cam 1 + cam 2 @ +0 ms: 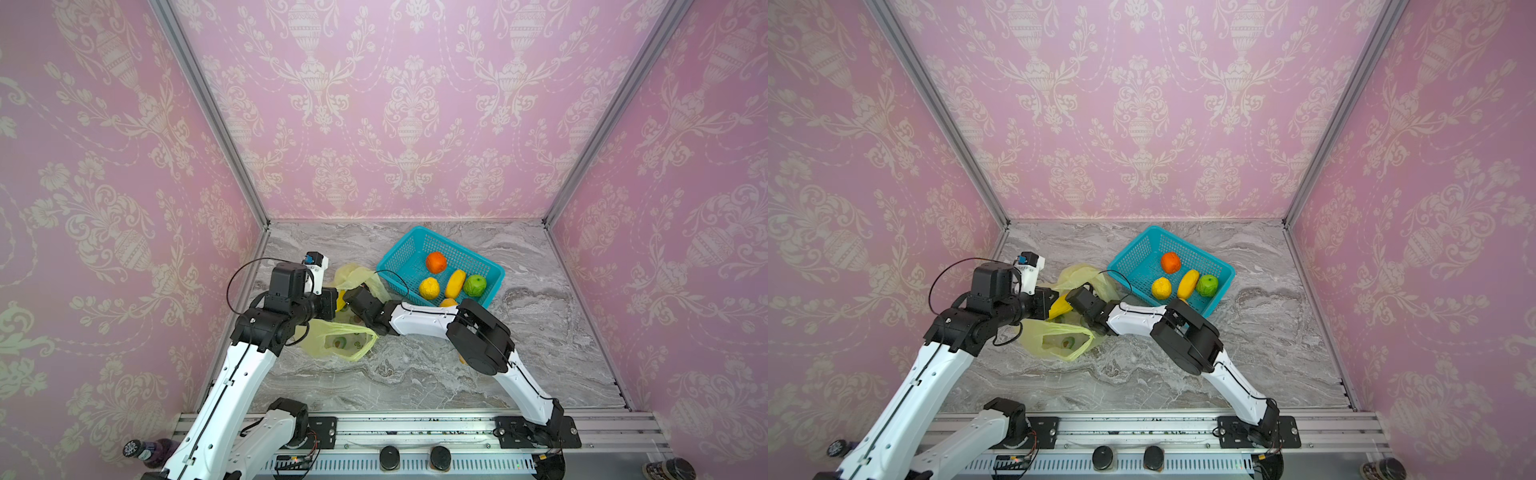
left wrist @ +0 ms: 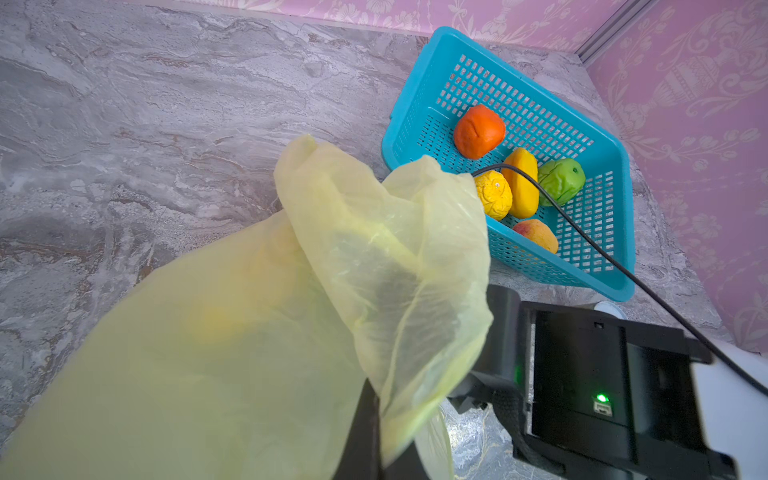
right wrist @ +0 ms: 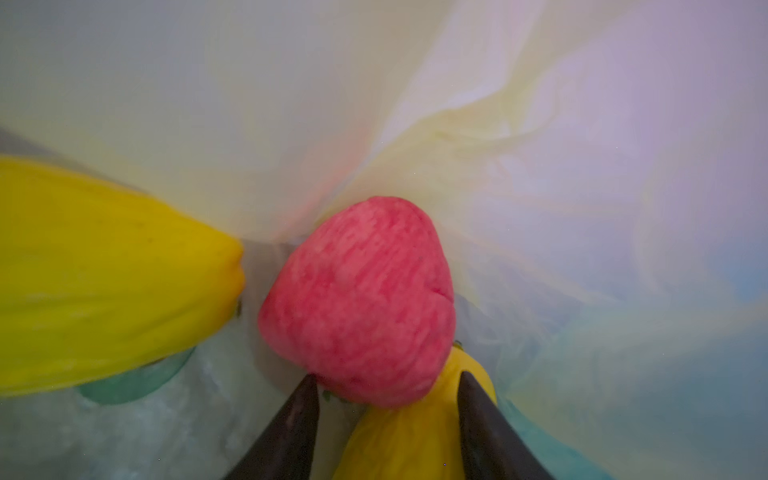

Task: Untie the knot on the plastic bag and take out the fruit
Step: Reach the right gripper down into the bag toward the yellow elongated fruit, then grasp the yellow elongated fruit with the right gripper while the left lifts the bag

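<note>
The pale yellow-green plastic bag (image 1: 345, 340) (image 1: 1054, 338) lies at the table's left. My left gripper (image 2: 376, 399) is shut on its thin film (image 2: 374, 257) and holds the mouth up. The knot is out of view; a handle loop (image 1: 357, 347) lies loose. My right gripper (image 3: 387, 376) is inside the bag, jaws apart around a yellow fruit (image 3: 399, 432), with a gap at one finger. A pink-red fruit (image 3: 357, 303) sits just past the fingertips, and a long yellow fruit (image 3: 104, 278) (image 1: 1060, 309) lies beside it.
A teal mesh basket (image 1: 399, 249) (image 2: 419, 83) stands behind the right arm. It holds an orange-red fruit (image 1: 436, 262), a yellow round one (image 1: 429, 288), a long yellow one (image 1: 455, 284), a green apple (image 1: 475, 285) and a peach-coloured one (image 2: 536, 235). Pink walls close three sides.
</note>
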Controlling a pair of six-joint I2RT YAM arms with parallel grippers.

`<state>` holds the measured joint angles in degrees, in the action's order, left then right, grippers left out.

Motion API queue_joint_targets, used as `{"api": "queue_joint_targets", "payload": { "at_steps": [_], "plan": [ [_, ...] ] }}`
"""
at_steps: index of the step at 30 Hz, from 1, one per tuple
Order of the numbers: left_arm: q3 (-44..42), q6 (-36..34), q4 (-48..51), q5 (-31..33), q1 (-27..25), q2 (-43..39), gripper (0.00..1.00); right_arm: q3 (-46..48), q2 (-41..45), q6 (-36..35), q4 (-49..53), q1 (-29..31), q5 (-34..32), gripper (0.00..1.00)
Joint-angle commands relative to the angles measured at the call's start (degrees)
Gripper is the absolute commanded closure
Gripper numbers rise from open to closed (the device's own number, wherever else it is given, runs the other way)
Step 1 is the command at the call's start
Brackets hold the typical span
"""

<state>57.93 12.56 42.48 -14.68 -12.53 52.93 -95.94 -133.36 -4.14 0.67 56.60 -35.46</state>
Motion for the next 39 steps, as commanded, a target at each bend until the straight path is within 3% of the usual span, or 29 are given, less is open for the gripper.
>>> {"api": "queue_joint_targets", "payload": {
  "at_steps": [1,10,18,22,24,27,32,37,39],
  "plan": [
    [-0.52,-0.38,0.59,-0.04,0.36,-0.2,1.0,1.16,1.57,1.41,1.18,-0.61,1.29,0.59],
    [-0.38,-0.34,1.37,2.72,0.33,0.44,1.0,14.26,13.05,2.12,-8.46,-0.61,9.01,0.78],
    [-0.19,-0.34,2.56,6.24,0.41,1.86,1.0,30.66,25.57,2.43,-21.95,-0.58,21.74,0.83],
    [-0.19,-0.34,2.6,6.17,0.45,1.78,1.0,30.5,25.54,3.17,-21.59,-0.61,19.88,0.82],
    [-0.19,-0.35,2.61,6.14,0.46,1.81,1.0,27.58,23.63,3.88,-19.48,-0.55,16.42,0.78],
    [-0.19,-0.4,2.44,5.63,0.41,1.74,1.0,22.48,20.03,5.04,-14.47,-0.29,12.7,0.54],
    [-0.28,-0.25,2.43,5.36,0.41,1.72,1.0,16.22,15.66,6.87,-5.93,0.99,6.21,0.24],
    [-0.39,0.28,2.36,4.6,0.32,3.92,1.0,18.44,16.18,12.86,-3.16,1.06,7.87,0.13],
    [-0.15,0.57,2.93,4.32,0.12,6.37,1.0,20.15,16.19,14.76,-3.32,1.12,7.86,0.14]
  ]
}}
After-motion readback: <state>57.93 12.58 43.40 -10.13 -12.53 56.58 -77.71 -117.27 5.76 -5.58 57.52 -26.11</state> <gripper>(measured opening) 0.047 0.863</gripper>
